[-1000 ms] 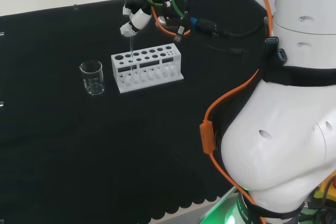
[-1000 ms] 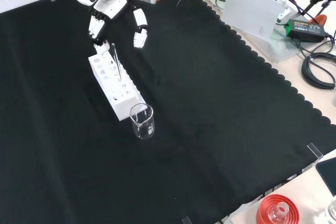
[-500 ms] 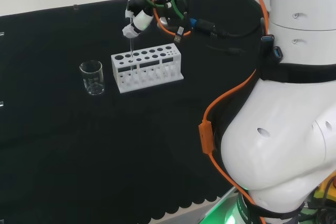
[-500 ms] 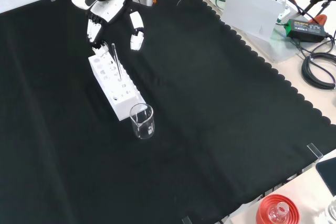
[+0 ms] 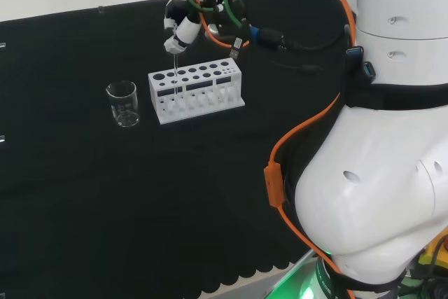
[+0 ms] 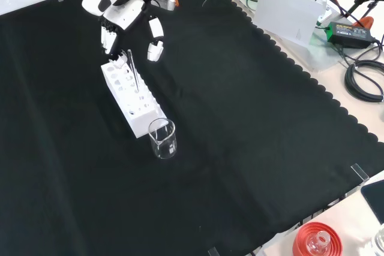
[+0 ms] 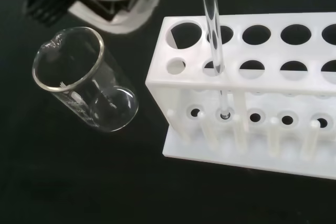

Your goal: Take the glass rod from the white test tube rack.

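The white test tube rack stands on the black cloth. The clear glass rod leans slightly in a hole of the row near one end, its lower tip resting in the rack's bottom plate. The hand is around the rod's top, open, its fingers and thumb spread to either side of the rod and not touching it in the front view.
An empty glass beaker stands close to the rack's end. In the front view, a red ribbed stand sits off the cloth's scalloped edge at the lower right, with cables and a power block at the right.
The hand has lowered a little toward the rack. The rod stays in the same hole and the beaker has not moved.
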`<state>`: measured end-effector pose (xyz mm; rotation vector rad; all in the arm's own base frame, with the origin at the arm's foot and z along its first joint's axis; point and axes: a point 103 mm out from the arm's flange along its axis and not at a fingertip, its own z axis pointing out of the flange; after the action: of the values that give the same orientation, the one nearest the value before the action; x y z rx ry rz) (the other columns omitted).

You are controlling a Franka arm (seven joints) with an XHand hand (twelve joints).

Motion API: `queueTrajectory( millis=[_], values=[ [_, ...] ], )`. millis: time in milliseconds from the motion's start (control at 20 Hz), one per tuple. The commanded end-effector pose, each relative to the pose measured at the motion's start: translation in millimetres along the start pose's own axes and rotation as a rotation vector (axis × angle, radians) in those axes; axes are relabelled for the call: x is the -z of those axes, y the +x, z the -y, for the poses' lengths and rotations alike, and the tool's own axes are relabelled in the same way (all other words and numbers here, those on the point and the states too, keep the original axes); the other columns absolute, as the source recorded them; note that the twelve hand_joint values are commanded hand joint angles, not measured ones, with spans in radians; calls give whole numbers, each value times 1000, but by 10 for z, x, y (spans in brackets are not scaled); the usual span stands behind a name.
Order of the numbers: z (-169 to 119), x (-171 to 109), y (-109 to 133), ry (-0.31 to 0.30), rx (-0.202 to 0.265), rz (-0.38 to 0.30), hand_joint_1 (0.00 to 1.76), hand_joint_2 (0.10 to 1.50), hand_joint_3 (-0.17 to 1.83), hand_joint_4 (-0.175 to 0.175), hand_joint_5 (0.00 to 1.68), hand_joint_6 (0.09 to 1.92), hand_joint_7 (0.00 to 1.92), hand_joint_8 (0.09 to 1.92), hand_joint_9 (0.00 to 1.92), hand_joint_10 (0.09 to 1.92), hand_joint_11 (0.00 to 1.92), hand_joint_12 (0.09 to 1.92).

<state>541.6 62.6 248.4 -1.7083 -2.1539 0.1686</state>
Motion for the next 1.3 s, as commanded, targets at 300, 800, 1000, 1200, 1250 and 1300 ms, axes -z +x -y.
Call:
queueTrajectory(
  millis=[300,800,1000,1200,1250,1300],
  values=[
    [-47,-31,-11,3,-10,26,1038,496,782,-175,578,1013,840,844,1021,713,920,1221],
    [-95,43,26,-49,-3,15,1094,545,791,-175,774,923,962,787,1180,619,1090,1141],
    [-94,43,27,-37,-3,12,1122,563,829,-175,822,908,1012,766,1232,583,1159,1099],
    [-93,45,31,-50,14,-2,1136,568,840,-175,852,899,1057,740,1285,538,1222,1053],
    [-92,44,31,-45,12,3,1141,569,841,-175,858,897,1068,734,1300,527,1239,1044],
    [-92,43,30,-39,12,6,1149,572,840,-175,868,893,1084,726,1318,513,1265,1026]
  ],
)
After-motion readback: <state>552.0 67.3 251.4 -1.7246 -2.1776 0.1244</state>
